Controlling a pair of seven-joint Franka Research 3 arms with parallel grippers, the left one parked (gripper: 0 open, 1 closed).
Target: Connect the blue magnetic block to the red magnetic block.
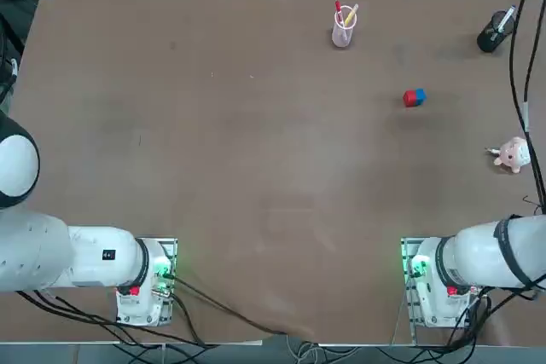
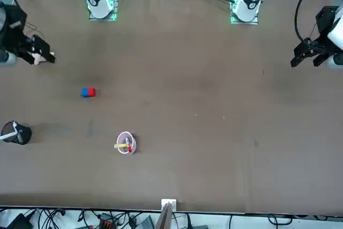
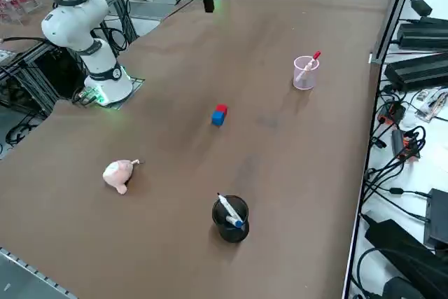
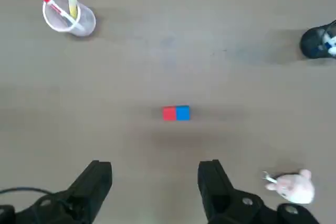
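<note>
One red block (image 1: pixel 409 99), one blue block (image 1: pixel 421 96), touching, upper right of top view | joining looks done; next, park clear | right gripper (image 4: pixel 155 167) upper left of front view, wide open, holding nothing | one white cup (image 1: pixel 342 33), one black cup (image 1: pixel 491 37), one pink plush (image 1: pixel 514 153)

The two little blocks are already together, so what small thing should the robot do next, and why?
Probably just keep the right gripper clear: its fingers are open with nothing between them, and the blue block already sits against the red block on the table.
</note>
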